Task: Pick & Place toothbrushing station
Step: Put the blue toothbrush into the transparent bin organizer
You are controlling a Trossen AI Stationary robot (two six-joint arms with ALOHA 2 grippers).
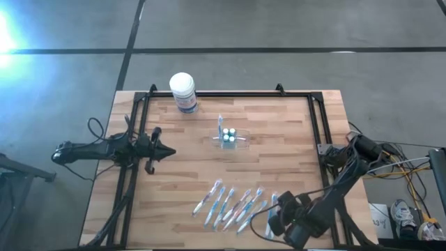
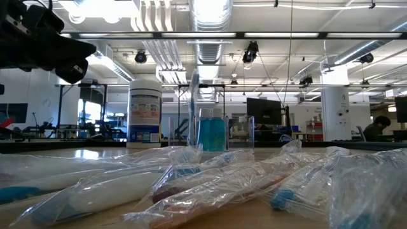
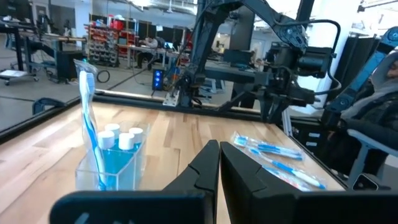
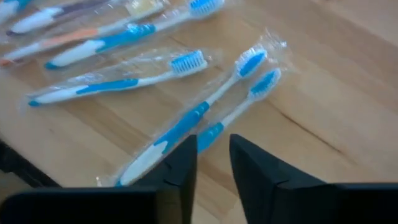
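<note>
Two dark right gripper [image 4: 213, 163] fingers stand apart above crinkly clear-wrapped toothbrushes [image 4: 186, 121]

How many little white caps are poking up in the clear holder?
4, all bunched in the holder beside the upright toothbrush, in two rows of two.

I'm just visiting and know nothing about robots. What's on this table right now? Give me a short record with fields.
table: wooden top with a black frame
holder: clear toothbrushing station mid-table, one wrapped toothbrush upright in it, plus blue bottles with white caps
tub: white tub at the far edge
wrapped toothbrushes: a row at the near edge
left gripper: shut, empty, left of the holder
right gripper: slightly open, empty, over the wrapped toothbrushes
</note>
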